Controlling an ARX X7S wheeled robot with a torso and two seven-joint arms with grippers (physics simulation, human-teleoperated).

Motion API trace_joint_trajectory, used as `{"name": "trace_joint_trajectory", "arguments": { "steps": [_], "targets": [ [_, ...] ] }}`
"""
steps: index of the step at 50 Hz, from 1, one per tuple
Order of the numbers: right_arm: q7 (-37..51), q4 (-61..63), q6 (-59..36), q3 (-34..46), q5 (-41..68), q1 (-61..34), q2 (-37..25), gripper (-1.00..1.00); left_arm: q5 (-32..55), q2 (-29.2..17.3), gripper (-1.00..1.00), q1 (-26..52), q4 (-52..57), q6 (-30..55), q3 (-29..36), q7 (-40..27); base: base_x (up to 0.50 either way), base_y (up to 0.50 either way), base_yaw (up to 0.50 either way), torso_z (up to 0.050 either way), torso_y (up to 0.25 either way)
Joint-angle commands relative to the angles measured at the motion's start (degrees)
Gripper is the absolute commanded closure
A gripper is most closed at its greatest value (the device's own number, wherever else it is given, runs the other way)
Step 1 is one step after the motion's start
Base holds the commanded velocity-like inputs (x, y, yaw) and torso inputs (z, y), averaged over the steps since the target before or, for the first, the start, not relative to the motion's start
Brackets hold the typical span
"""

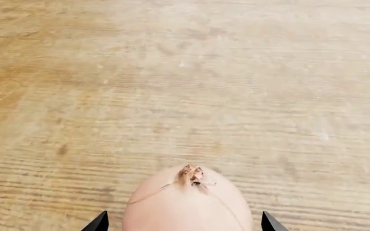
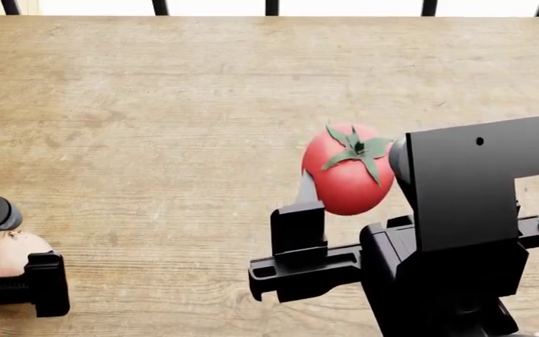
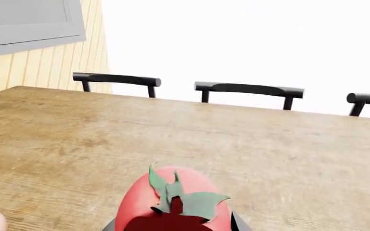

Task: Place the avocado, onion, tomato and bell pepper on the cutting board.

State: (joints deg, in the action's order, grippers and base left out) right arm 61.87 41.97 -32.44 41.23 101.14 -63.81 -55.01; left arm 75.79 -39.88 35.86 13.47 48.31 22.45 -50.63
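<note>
Gripping the tomato [image 2: 347, 172], the right gripper [image 2: 349, 193] hovers over the table [image 2: 157, 105]; the left gripper [image 2: 8, 246] clasps the onion [image 2: 8, 253] near left.

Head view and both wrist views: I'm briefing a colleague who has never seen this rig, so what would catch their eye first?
The glossy red tomato with its green calyx stands out, held in the right gripper above the wooden table. Next comes the pale onion, held in the left gripper at the head view's lower left. Dark chair backs line the table's far edge.
</note>
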Motion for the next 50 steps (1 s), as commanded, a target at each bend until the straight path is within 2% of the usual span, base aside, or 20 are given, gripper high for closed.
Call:
{"name": "trace_joint_trajectory", "arguments": {
  "steps": [1,8,9,22,27,30,36,43,50],
  "targets": [
    [-1.2,1.4,-0.8,-2.2,-1.3,0.5,0.9,1.0,-1.2,1.7,-1.0,-0.7,-1.6,-1.4,-1.1,3.2,0.0,0.0,0.0,0.0,0.0],
    [-1.1,1.8,-0.7,-2.4,-1.2,0.8,0.5,1.0,-2.3,2.3,-1.0,-0.7,-2.9,-2.1,-0.7,4.1,0.0,0.0,0.0,0.0,0.0],
    [-1.1,1.8,-0.6,-2.4,-1.3,0.9,0.5,1.0,-2.5,2.3,1.0,-0.7,-2.8,-2.1,-0.6,4.1,0.0,0.0,0.0,0.0,0.0],
    [-1.9,1.4,0.1,-2.1,-3.8,3.1,0.7,1.0,-1.6,1.3,1.0,-1.0,0.9,-3.2,-2.3,2.5,0.0,0.0,0.0,0.0,0.0],
    [-3.2,1.0,0.9,-2.5,-5.2,3.7,1.0,1.0,4.8,-1.6,1.0,3.0,13.7,-1.2,-5.5,-4.0,0.0,0.0,0.0,0.0,0.0],
    [-3.3,0.3,1.5,-2.8,-6.6,4.0,1.1,1.0,13.4,-4.4,1.0,10.0,25.2,1.0,-7.7,-12.0,0.0,0.0,0.0,0.0,0.0],
    [-3.7,-0.6,1.5,-2.9,-9.6,4.0,1.3,1.0,21.1,-6.9,1.0,11.6,33.5,-0.9,-10.4,-18.4,0.0,0.0,0.0,0.0,0.0],
    [-5.1,-3.0,1.6,-1.7,-16.3,5.1,3.1,1.0,20.6,-6.4,1.0,9.9,36.2,-2.1,-11.3,-16.3,0.0,0.0,0.0,0.0,0.0],
    [-6.3,-5.0,2.7,-1.0,-20.4,7.1,4.1,1.0,15.1,-7.3,1.0,0.8,38.2,-4.5,-14.7,-12.4,0.0,0.0,0.0,0.0,0.0]
  ]
}}
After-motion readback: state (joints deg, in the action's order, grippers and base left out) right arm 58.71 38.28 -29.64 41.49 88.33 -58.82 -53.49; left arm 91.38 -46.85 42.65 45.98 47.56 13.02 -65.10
